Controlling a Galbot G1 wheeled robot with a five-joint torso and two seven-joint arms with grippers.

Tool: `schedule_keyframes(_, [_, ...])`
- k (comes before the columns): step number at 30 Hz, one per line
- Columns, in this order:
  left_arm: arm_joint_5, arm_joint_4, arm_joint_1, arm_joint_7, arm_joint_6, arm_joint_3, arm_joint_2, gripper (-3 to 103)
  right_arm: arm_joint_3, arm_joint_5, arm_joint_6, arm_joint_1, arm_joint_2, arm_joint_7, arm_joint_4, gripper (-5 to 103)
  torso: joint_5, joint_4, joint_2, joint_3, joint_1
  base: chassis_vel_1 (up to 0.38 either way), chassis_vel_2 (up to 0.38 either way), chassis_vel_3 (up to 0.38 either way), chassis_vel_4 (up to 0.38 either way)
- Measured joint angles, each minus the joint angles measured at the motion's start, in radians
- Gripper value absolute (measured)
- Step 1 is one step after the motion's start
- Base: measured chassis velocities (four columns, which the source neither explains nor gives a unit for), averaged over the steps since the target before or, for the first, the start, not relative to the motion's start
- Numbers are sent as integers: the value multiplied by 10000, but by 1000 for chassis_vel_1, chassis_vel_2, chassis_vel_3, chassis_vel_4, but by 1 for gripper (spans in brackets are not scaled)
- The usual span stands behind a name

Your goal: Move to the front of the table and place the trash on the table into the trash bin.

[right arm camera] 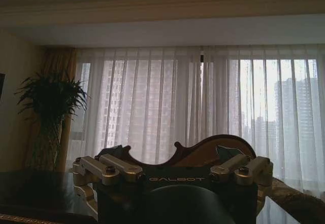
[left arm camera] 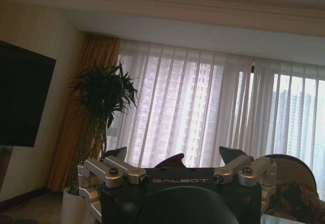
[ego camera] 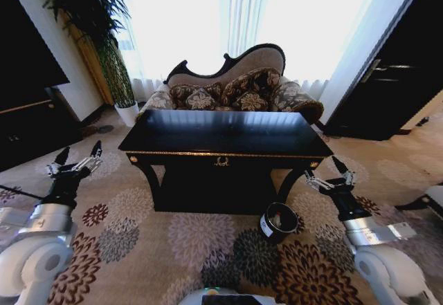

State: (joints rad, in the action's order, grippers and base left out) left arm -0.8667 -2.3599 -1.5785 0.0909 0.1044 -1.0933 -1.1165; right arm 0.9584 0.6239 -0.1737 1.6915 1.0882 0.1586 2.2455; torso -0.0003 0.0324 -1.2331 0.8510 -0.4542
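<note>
One table (ego camera: 225,133) stands directly ahead in the head view, squarely facing the robot, its gold emblem on the near apron. The glossy black tabletop shows window reflections and no item that can be made out as trash; no bottle, can or paper scrap is discernible on it from this angle. One trash bin (ego camera: 278,222) sits on the carpet (ego camera: 138,243) just beside the table's front right leg, tilted so that its open mouth is visible, white label on its side. Whether anything lies inside cannot be told.

Judgement on progress: the approach looks complete or nearly so, since the table sits centred and near. The state of the clearing step cannot be confirmed from these views.

The left gripper (ego camera: 75,162) hangs over the carpet, apart from the table's left end, fingers spread wide and holding nothing. The right gripper (ego camera: 332,173) hangs near the front right corner, above and beside the bin, fingers likewise spread and empty. Both wrist views confirm the wide spread.

Surroundings: one sofa (ego camera: 235,87) with patterned cushions behind the table, one potted plant (ego camera: 104,35) at the left, sheer curtains (ego camera: 228,14) across the window.
</note>
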Motion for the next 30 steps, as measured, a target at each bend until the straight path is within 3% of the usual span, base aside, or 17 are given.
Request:
schedule_keyframes(27, [64,-43,-41,-5,2,76,-22,100,-51,-1,-97,-29,-9,45,-182,100,-6,3,-3,-4,12,326,-323,-322,323])
schedule_keyframes(30, [94,-44,-39,-9,-1,118,-34,100,-70,-1,-110,-4,31,46,-183,100,9,3,-12,-9,22,257,-180,-230,196])
